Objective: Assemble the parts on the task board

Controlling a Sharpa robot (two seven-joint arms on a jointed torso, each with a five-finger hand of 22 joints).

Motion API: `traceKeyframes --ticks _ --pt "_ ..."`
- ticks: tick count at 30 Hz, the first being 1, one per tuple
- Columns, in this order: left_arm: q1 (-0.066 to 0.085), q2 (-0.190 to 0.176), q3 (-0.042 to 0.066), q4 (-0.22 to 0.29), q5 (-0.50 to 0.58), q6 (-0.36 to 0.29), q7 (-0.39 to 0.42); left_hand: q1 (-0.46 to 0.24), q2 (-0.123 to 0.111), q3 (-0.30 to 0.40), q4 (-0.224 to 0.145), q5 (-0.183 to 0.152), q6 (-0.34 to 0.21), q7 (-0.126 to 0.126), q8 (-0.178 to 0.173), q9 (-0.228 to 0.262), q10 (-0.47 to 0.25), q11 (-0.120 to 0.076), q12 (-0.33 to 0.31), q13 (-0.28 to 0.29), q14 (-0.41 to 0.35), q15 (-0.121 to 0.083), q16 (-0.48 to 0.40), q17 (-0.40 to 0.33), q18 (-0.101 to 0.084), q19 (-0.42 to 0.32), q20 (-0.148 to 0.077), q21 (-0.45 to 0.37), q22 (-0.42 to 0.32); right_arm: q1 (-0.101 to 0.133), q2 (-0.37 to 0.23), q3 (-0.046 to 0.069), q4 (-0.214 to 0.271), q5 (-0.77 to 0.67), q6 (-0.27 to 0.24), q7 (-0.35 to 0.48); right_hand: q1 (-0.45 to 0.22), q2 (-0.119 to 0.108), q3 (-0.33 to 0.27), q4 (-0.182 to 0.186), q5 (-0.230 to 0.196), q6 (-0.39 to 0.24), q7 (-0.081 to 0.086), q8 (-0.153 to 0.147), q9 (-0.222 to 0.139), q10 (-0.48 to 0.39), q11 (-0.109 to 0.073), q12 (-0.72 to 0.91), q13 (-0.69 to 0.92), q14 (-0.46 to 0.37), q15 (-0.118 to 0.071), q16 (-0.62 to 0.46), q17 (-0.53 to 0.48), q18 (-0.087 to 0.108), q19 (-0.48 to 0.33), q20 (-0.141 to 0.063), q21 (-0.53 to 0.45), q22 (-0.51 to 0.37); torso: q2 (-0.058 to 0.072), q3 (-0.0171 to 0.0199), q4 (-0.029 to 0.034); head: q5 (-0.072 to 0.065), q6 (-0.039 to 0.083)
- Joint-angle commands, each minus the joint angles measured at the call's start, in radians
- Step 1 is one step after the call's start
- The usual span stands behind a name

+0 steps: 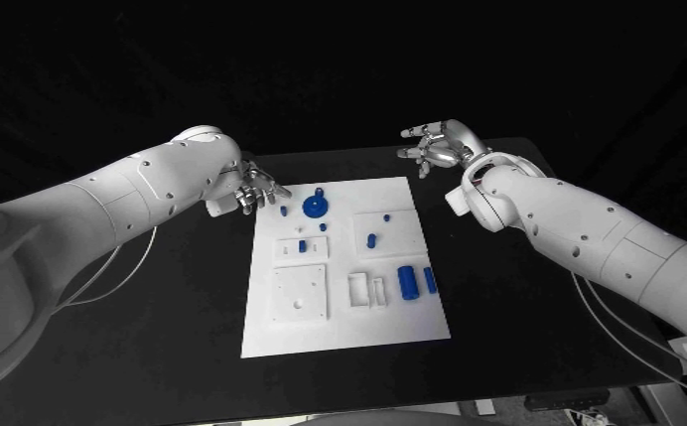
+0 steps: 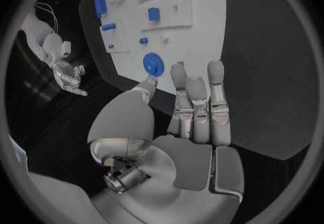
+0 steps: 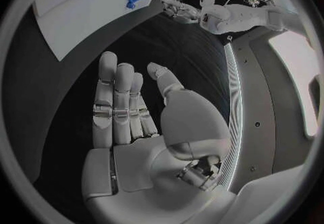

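Head view: the task board [image 1: 343,342] lies mid-table [image 1: 172,347]; the blue disc [image 1: 315,209] sits near its far edge, blue pegs [image 1: 417,281] nearer the right side. The left hand [image 1: 251,191] hovers at the board's far-left corner, empty; the right hand [image 1: 441,145] hangs well off the board, empty. Judged advice: approach the disc from above, pinch its rim squarely. Left wrist view: left hand's fingers [image 2: 199,100] partly curled, touching nothing, disc [image 2: 154,64] just beyond. Right wrist view: right hand [image 3: 135,121] partly curled, holding nothing.
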Motion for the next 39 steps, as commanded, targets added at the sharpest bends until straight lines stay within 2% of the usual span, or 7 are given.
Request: traceKeyframes --ticks 1,7,10,19,33,36,39 --pt "-0.004 0.011 0.000 -0.016 0.012 0.046 0.046 -0.002 0.008 -0.003 -0.004 0.002 -0.003 0.003 -0.008 -0.003 -0.007 -0.002 0.003 -0.002 -0.005 0.000 0.002 -0.002 -0.001 -0.008 0.003 0.004 0.020 0.000 -0.002 0.001 0.006 -0.005 -0.005 0.006 -0.004 -0.005 0.005 -0.002 0.005 -0.003 0.002 -0.006 -0.001 -0.006 0.001 -0.007 -0.002 -0.003 0.001 -0.006 -0.001 0.005 -0.006 0.001 0.003 -0.001 0.006 -0.0018 -0.0049 0.001 0.002" --pt "-0.011 0.028 -0.001 -0.043 0.014 0.065 0.048 -0.003 0.022 -0.013 -0.023 0.006 0.002 0.004 -0.017 -0.006 -0.009 -0.002 0.006 -0.003 -0.008 0.000 0.006 -0.004 -0.001 -0.010 0.003 0.004 0.020 0.001 -0.005 0.001 0.013 -0.006 -0.007 0.005 -0.004 -0.008 0.009 -0.002 0.006 -0.003 0.002 -0.006 -0.001 -0.004 0.001 -0.008 -0.003 -0.002 0.000 -0.006 -0.001 0.005 -0.005 0.000 0.003 0.000 0.010 -0.0029 -0.0061 0.004 0.004" --pt "-0.016 0.037 -0.003 -0.059 0.014 0.068 0.049 -0.003 0.023 -0.015 -0.026 0.006 0.001 0.004 -0.018 -0.006 -0.010 -0.001 0.007 -0.003 -0.008 0.001 0.006 -0.004 -0.001 -0.010 0.003 0.004 0.020 0.001 -0.006 0.002 0.016 -0.006 -0.009 0.005 -0.004 -0.008 0.009 -0.002 0.006 -0.003 0.002 -0.006 -0.001 -0.004 0.001 -0.008 -0.003 -0.002 0.000 -0.006 -0.001 0.005 -0.005 0.000 0.003 0.000 0.010 -0.0043 -0.0056 0.003 0.002" --pt "-0.023 0.044 -0.005 -0.078 0.012 0.066 0.049 -0.004 0.025 -0.017 -0.030 0.006 -0.001 0.005 -0.019 -0.004 -0.012 -0.001 0.009 -0.003 -0.010 0.001 0.007 -0.006 -0.001 -0.011 0.004 0.005 0.020 0.002 -0.009 0.004 0.023 -0.008 -0.011 0.004 -0.004 -0.008 0.009 -0.002 0.006 -0.003 0.002 -0.006 -0.001 -0.004 0.001 -0.008 -0.003 -0.002 0.000 -0.006 -0.001 0.005 -0.005 0.000 0.003 0.000 0.009 -0.0050 -0.0055 0.000 -0.001" --pt "-0.024 0.041 -0.005 -0.082 0.012 0.064 0.046 -0.009 0.037 -0.022 -0.032 0.005 0.001 0.000 -0.002 0.016 -0.011 -0.004 0.014 -0.002 -0.008 -0.001 0.014 -0.008 -0.001 -0.010 0.002 0.009 0.020 0.002 -0.011 0.004 0.025 -0.009 -0.012 0.004 -0.004 -0.008 0.009 -0.002 0.006 -0.003 0.002 -0.006 -0.001 -0.004 0.001 -0.008 -0.003 -0.002 0.000 -0.006 -0.001 0.005 -0.005 0.000 0.003 0.000 0.008 -0.0033 -0.0044 0.002 -0.004" --pt "-0.024 0.044 -0.005 -0.087 0.012 0.066 0.045 -0.010 0.044 -0.023 -0.032 0.004 -0.002 0.002 -0.008 0.014 -0.011 -0.003 0.014 -0.002 -0.009 0.000 0.014 -0.008 -0.001 -0.011 0.002 0.010 0.020 0.002 -0.011 0.004 0.025 -0.009 -0.012 0.003 -0.004 -0.008 0.009 -0.002 0.006 -0.003 0.002 -0.006 -0.001 -0.004 0.001 -0.008 -0.003 -0.002 0.000 -0.006 -0.001 0.005 -0.005 0.000 0.003 0.000 0.008 -0.0028 -0.0049 0.004 -0.003" --pt "-0.024 0.048 -0.005 -0.095 0.013 0.068 0.044 -0.014 0.058 -0.033 -0.036 0.003 0.002 0.005 -0.032 0.000 -0.012 -0.001 0.015 -0.004 -0.010 0.001 0.015 -0.010 0.000 -0.011 0.004 0.011 0.020 0.002 -0.010 0.004 0.026 -0.010 -0.012 0.003 -0.004 -0.008 0.009 -0.002 0.006 -0.003 0.002 -0.006 -0.001 -0.004 0.001 -0.008 -0.003 -0.002 0.000 -0.006 -0.001 0.005 -0.005 0.000 0.003 0.000 0.008 -0.0032 -0.0052 0.005 -0.002"
